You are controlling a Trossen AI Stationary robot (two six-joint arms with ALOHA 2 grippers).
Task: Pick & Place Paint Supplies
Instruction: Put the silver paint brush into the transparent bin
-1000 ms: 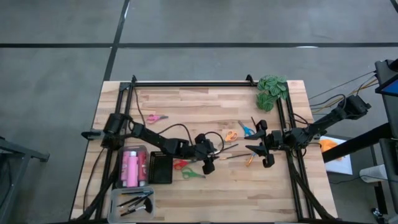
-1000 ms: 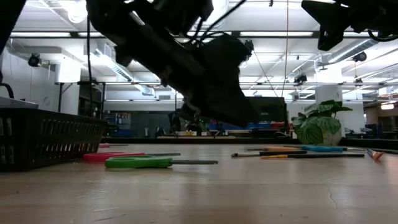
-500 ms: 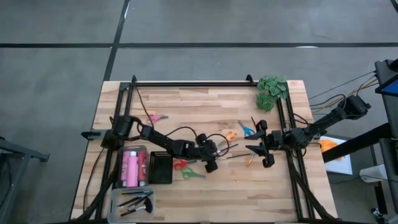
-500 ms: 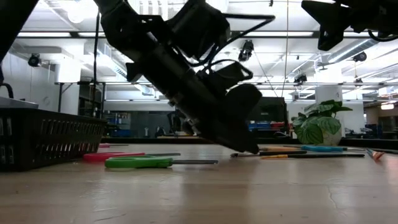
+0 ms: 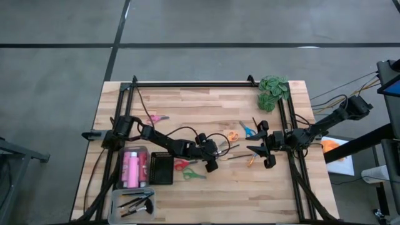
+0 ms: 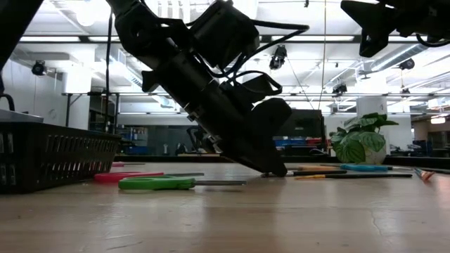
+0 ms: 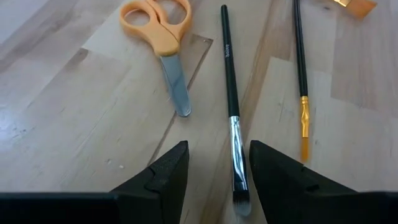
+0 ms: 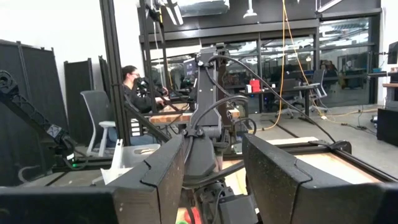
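Observation:
My left gripper (image 7: 216,169) hangs low over the table's middle (image 5: 217,156), open. Its two fingers stand on either side of the bristle end of a dark-handled brush (image 7: 230,93) that lies flat on the wood, and touch nothing that I can see. Beside that brush lie orange scissors (image 7: 158,25) and a thin brush with a gold ferrule (image 7: 301,74). Red scissors (image 5: 181,165) and green scissors (image 5: 195,175) lie near the left arm. My right gripper (image 5: 256,150) is raised at the right, open, with nothing between its fingers (image 8: 155,180).
At the near left stand a black mesh basket (image 5: 161,169), a clear bin with pink bottles (image 5: 131,169) and a clear tray with brushes (image 5: 134,203). Pink scissors (image 5: 156,118) lie far left, blue scissors (image 5: 248,130) right of centre. A green leafy clump (image 5: 273,90) sits at the far right corner.
My left gripper has sunk toward the table and tipped more steeply downward; its fingertips now stand close above the wood at the dark brush. The brushes and scissors lie where they were.

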